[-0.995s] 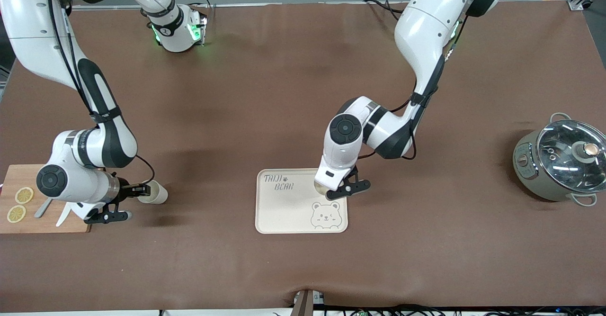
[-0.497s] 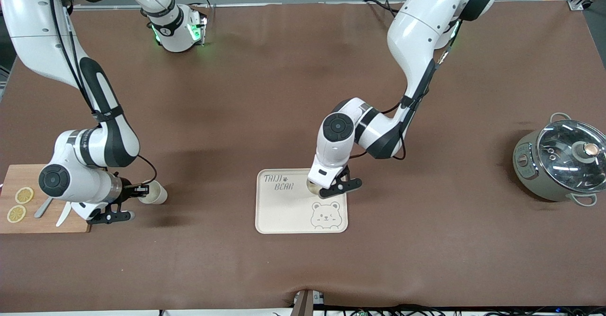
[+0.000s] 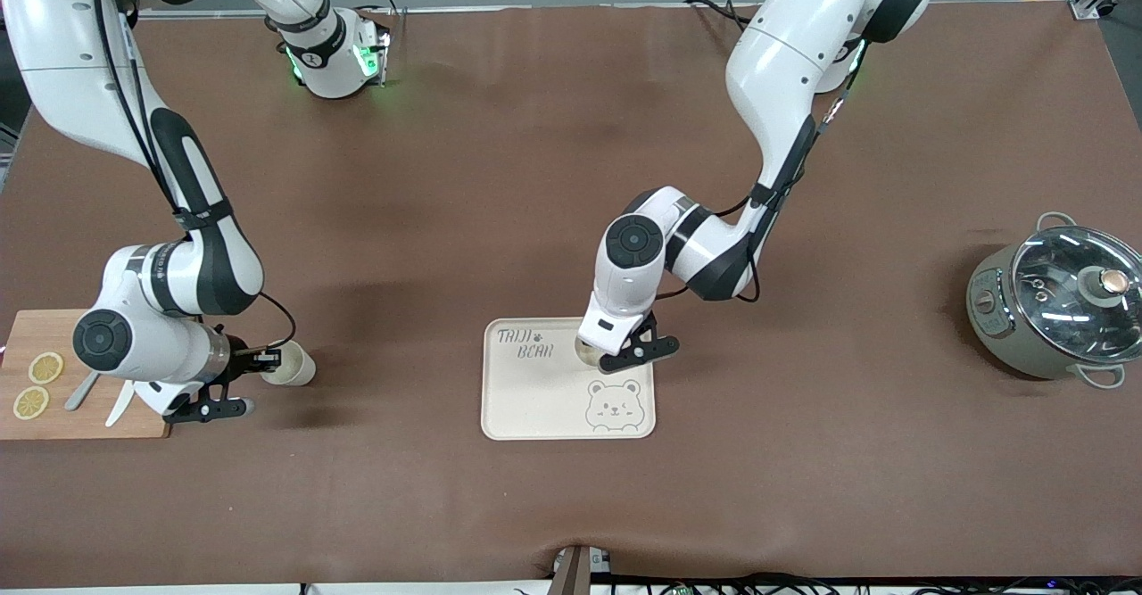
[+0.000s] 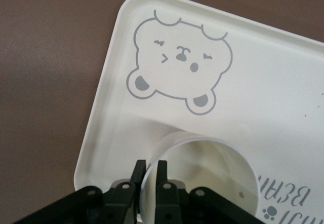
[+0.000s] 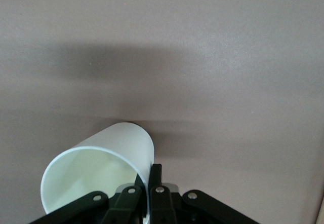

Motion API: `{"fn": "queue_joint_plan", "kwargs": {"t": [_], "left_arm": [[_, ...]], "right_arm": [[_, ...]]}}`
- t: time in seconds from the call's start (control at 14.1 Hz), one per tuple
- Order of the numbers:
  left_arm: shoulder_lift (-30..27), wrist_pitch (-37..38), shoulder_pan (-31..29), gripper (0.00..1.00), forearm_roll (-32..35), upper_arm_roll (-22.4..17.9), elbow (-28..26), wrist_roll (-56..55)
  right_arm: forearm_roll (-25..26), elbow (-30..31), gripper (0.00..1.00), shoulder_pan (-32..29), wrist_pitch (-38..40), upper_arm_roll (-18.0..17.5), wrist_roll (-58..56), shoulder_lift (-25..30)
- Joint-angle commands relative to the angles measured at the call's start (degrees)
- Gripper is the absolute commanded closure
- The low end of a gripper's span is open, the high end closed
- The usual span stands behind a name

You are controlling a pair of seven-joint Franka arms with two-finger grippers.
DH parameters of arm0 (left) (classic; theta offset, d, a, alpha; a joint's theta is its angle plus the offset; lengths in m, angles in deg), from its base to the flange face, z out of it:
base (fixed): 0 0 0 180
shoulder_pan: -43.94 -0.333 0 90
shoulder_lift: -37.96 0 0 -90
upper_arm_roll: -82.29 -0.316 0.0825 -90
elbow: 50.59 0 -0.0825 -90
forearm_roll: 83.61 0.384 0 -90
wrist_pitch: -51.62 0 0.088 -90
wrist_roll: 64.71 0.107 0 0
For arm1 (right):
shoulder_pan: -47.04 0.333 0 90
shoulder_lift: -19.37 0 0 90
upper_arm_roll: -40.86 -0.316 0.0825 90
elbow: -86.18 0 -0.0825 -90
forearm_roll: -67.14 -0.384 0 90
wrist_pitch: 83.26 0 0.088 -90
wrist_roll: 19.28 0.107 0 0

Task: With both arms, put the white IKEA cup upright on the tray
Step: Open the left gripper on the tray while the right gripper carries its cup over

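**One cup gripped, one being released over the tray**

The left gripper is opening around the rim of a white plastic cup (image 4: 202, 176) over the cream-white rectangular bear tray (image 3: 535, 399), at the tray's 1 o'clock corner. A second white cup (image 5: 98, 176), tilted, is pinched by the right gripper (image 5: 147, 183) over the brown table (image 3: 446, 176), beside the wooden cutting board (image 3: 80, 421).

Tray (image 3: 535, 399) open around bear drawing; left gripper (image 3: 599, 356) and cup (image 3: 584, 353) block its corner.

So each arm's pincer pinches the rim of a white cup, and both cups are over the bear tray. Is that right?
Not quite. Only the left pincer's cup is over the bear tray, and that pincer is opening to release it, as the left wrist view shows. The right pincer grips the other cup over the bare brown table beside the wooden board, as the front view shows.
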Motion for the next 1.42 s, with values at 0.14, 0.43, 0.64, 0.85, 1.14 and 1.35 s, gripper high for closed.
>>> {"fn": "queue_joint_plan", "kwargs": {"t": [0.14, 0.43, 0.64, 0.85, 1.14, 1.35], "left_arm": [[-1.4, 1.7, 1.4, 0.00, 1.5, -1.7, 1.4, -3.5], [-7.1, 12.9, -0.3, 0.00, -2.2, -0.9, 1.8, -2.9], [-13.9, 19.9, -2.6, 0.00, -5.9, -1.2, 1.8, 5.6], [-19.0, 25.4, -9.3, 0.00, -10.1, -0.9, 1.7, 17.8], [-23.9, 27.6, -17.8, 0.00, -10.3, -1.5, 1.3, 35.2], [-26.6, 29.2, -22.9, 0.00, -10.3, -1.3, 0.7, 43.9]], "right_arm": [[-0.6, -6.8, 1.00, 2.9, 11.9, -0.7, 3.0, 3.6], [-0.5, -9.7, 1.00, 3.8, 16.2, -8.5, 20.6, 5.0], [-0.3, -10.2, 1.00, 4.4, 15.1, -14.0, 34.5, 4.9], [0.0, -10.9, 1.00, 8.1, 10.7, -14.6, 41.6, 4.4], [0.3, -10.8, 1.00, 12.5, 1.7, -14.4, 50.6, 2.1], [0.7, -10.8, 1.00, 16.1, -4.5, -12.9, 52.2, -0.7]]}}
